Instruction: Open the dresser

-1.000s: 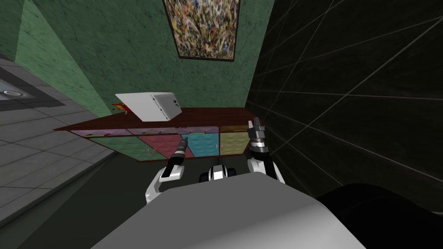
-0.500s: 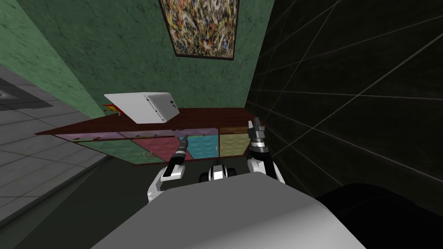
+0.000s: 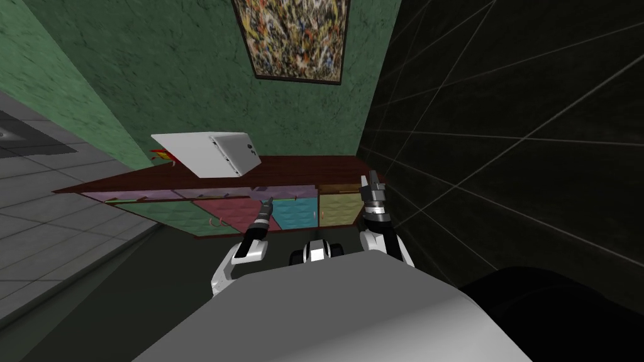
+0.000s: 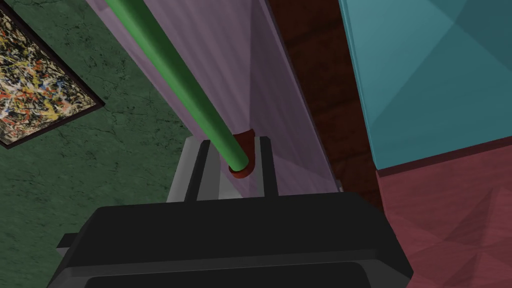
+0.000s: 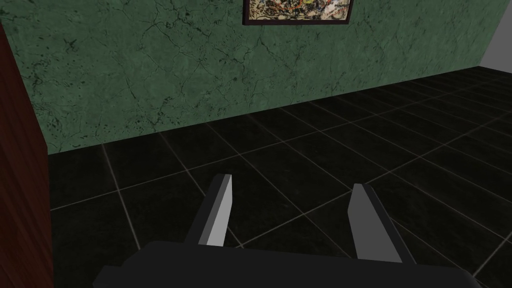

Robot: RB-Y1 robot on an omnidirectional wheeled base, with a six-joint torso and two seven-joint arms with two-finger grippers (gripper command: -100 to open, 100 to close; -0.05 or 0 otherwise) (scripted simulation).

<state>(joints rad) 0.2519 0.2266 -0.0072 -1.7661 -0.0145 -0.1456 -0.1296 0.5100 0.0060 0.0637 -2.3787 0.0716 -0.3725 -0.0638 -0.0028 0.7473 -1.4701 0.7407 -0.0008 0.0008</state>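
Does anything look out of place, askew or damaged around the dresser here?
Only the white box on the dresser top: it looks turned at an angle to the front edge, though the wide lens may exaggerate that. Nothing spilled or damaged. The left hand is shut on the green handle; the right hand is open.

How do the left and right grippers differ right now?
The left gripper's fingers sit close around the green bar handle on the lilac drawer; the right gripper's stand wide apart, empty. The left gripper faces that drawer, the right gripper dark floor tiles. Both have dark bodies.
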